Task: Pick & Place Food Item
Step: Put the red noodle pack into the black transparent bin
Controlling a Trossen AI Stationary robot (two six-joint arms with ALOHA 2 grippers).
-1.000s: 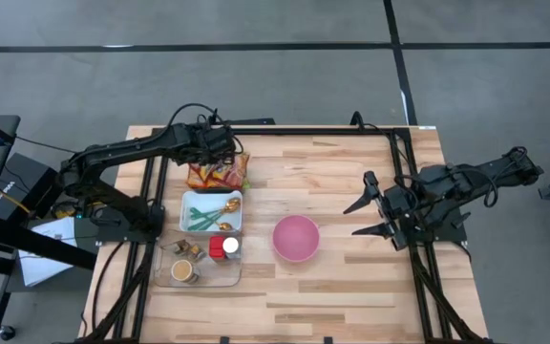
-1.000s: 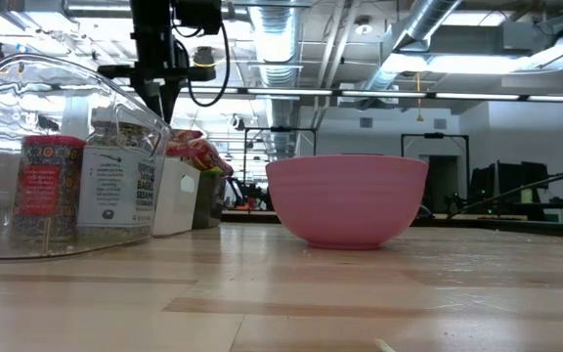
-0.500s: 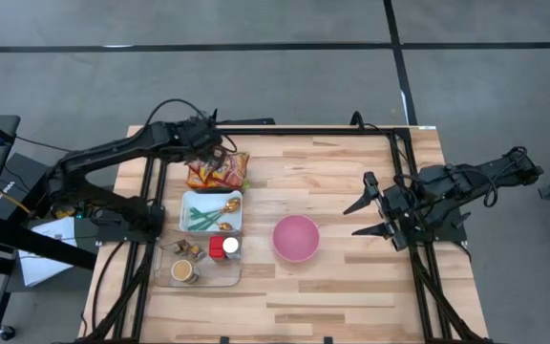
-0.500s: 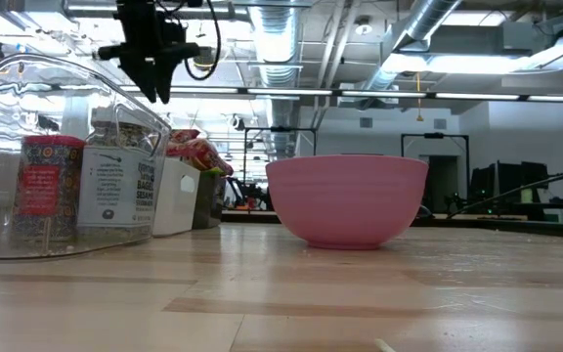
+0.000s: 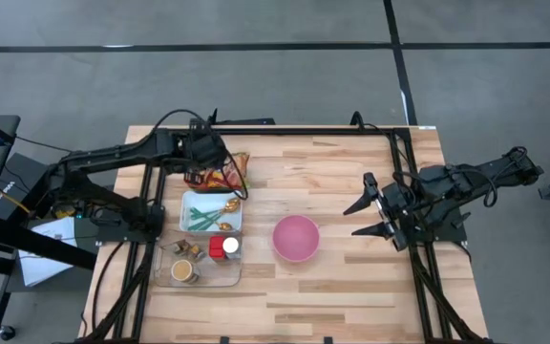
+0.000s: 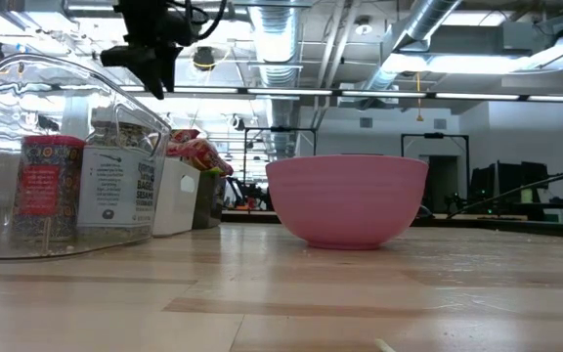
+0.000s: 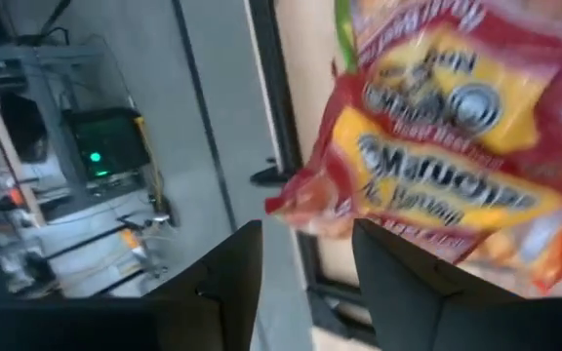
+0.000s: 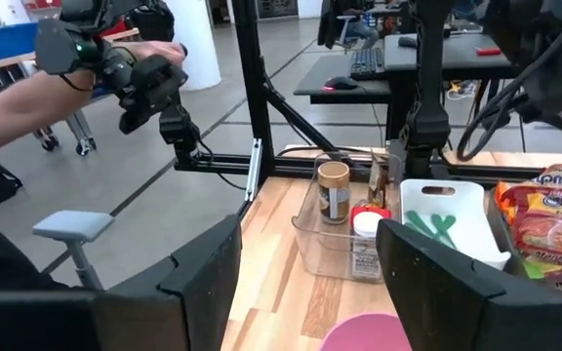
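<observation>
Your left claw [image 5: 205, 153] hovers spread above the noodle packet [image 5: 220, 172], pinching nothing; your right claw [image 5: 363, 217] waits spread beside the pink bowl [image 5: 296, 238].

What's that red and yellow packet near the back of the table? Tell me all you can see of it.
The packet is a crinkly plastic noodle bag, red and yellow with printed lettering and a green patch. It rests in a dark bin on the wooden table, just behind the white tray. The left gripper hangs over its back edge, open; contact isn't clear.
</observation>
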